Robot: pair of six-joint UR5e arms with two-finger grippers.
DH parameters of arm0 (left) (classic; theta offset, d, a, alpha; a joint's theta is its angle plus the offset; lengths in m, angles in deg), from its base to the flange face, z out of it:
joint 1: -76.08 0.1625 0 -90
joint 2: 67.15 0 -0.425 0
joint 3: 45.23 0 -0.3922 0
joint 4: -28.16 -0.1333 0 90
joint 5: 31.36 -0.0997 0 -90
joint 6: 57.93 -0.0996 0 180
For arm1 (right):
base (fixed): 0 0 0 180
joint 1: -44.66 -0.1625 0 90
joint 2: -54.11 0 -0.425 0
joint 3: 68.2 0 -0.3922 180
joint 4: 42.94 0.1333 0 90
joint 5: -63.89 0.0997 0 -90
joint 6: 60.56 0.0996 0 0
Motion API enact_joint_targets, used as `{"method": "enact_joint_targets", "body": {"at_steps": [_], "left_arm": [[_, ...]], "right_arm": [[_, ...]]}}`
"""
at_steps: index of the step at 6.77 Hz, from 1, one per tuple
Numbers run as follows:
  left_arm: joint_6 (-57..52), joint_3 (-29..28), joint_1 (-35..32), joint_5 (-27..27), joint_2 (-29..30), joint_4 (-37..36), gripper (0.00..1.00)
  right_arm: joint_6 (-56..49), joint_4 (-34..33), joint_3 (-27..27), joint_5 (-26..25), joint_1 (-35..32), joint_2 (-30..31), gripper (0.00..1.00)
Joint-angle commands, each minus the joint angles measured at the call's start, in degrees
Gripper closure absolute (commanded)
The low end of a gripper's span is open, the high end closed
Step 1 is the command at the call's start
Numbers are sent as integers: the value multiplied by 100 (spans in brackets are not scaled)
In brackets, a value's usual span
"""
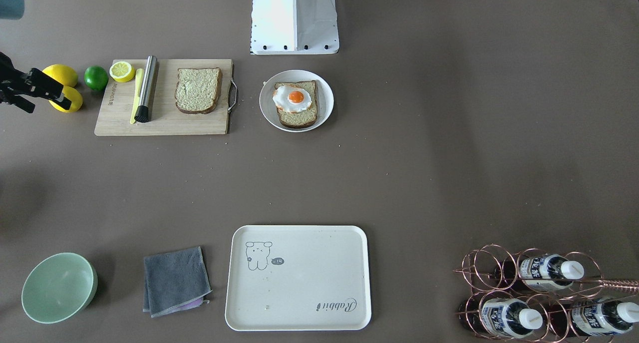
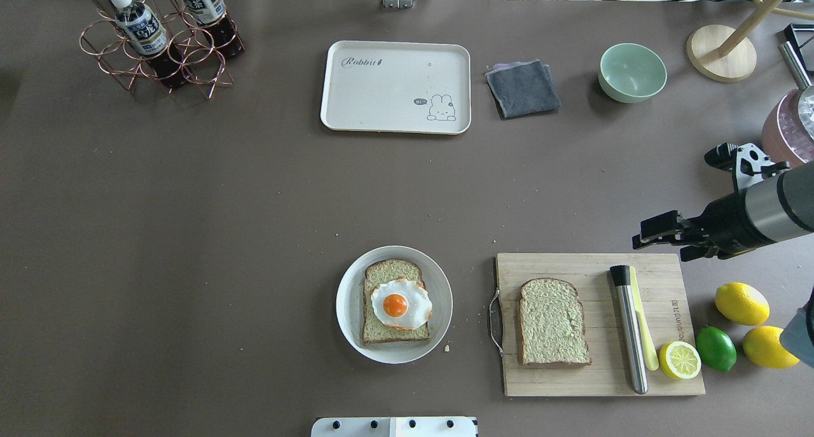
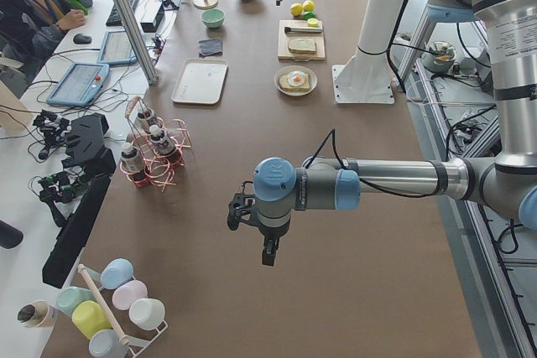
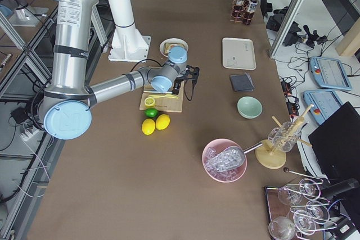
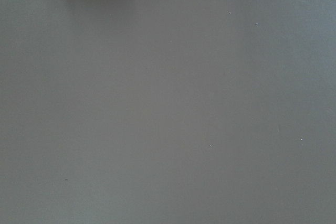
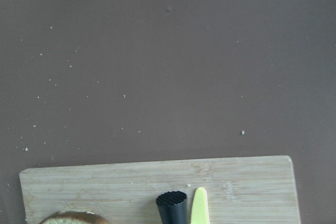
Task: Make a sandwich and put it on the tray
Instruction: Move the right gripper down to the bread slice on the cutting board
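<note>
Overhead exterior: sandwich not assembled. Two bread slices, one egg. First slice (image 2: 381, 273) lies on the round plate (image 2: 346, 306) with the egg (image 2: 402, 305) on top, hiding its middle. Second slice (image 2: 551, 322) lies bare on the cutting board (image 2: 572, 266). Tray (image 2: 394, 81) sits across the worktop, well apart from both. Right gripper (image 2: 658, 238) hovers over the board's far corner, fingers look spread, holding nothing. Left gripper (image 3: 268, 253) shows only in the left side view; can't tell its fingers' state. Two lemons (image 2: 741, 303), one partly cut off by the arm.
</note>
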Motion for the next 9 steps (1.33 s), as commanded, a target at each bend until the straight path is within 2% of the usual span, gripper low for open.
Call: {"method": "enact_joint_targets", "body": {"at_steps": [1, 2, 4, 6, 8, 9], "left_arm": [[0, 1, 4, 0, 20, 3, 2], [0, 1, 4, 0, 29, 3, 2], [0, 10, 4, 0, 20, 3, 2], [0, 10, 4, 0, 20, 3, 2], [9, 10, 4, 0, 20, 3, 2], [9, 10, 4, 0, 12, 3, 2]], "right_arm": [[1215, 151, -328, -942, 1206, -89, 6], [1359, 151, -321, -1233, 1499, -124, 10], [1395, 151, -216, -1454, 1746, -151, 10], [1387, 160, -93, -1482, 1870, -194, 13], [1352, 151, 21, -1526, 1914, -274, 27], [1326, 151, 57, -1526, 1967, -283, 28]]}}
